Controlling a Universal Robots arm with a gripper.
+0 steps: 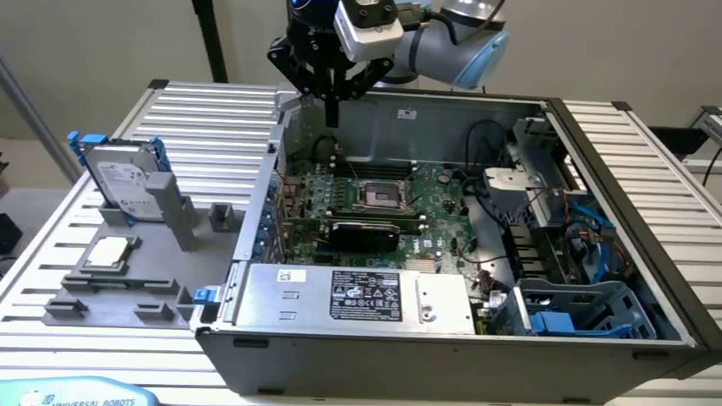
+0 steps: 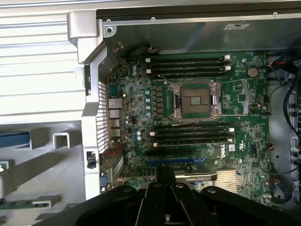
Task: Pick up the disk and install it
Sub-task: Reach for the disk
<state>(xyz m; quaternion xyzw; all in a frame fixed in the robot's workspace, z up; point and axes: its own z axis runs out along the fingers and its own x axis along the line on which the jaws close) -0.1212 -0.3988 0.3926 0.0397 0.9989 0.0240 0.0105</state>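
Open PC case [image 1: 373, 359], motherboard [image 1: 373, 203] exposed. The gripper [image 1: 333, 117] hangs above it, pinched closed and holding nothing. At the exterior view's left, the grey stand [image 1: 158, 254] has the disk [image 1: 120, 182] upright in it, not picked up yet, so basically the whole job's left.

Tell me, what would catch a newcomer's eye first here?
The open computer case sits in the middle, its green motherboard bare. Above its far side hangs the robot's black tool, shut and empty. On the exterior view's left the disk stands on edge in a grey rack.
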